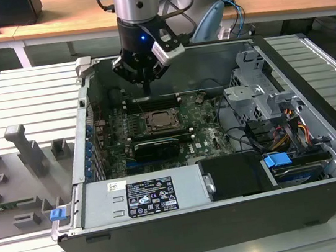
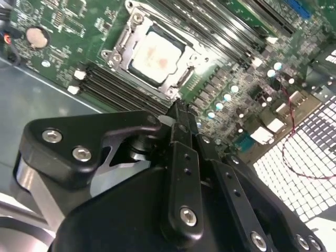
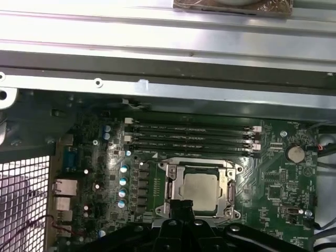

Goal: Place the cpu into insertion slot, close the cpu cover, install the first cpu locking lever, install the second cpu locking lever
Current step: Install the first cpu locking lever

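The cpu [image 1: 162, 122] lies flat in the insertion slot [image 3: 231, 185] on the green motherboard [image 1: 210, 137], its pale metal top facing up. The cpu cover [image 3: 171, 185], a silver frame, lies down around the chip, also seen as the cpu cover [image 2: 119, 51] in the second wrist view. How the locking levers stand I cannot tell. My gripper [image 1: 147, 86] hangs above the memory slots just behind the socket, fingers shut with nothing between them. In both wrist views its tip points toward the cpu [image 2: 157, 55] [image 3: 202, 189], a short way off and not touching.
The open computer case has tall metal walls [image 1: 85, 112] around the board. Long memory slots [image 3: 189, 136] run behind the socket and a long black card [image 1: 155, 146] lies in front. A drive cage [image 1: 256, 88] and cables stand at the exterior view's right, a power supply [image 1: 143, 195] in front.
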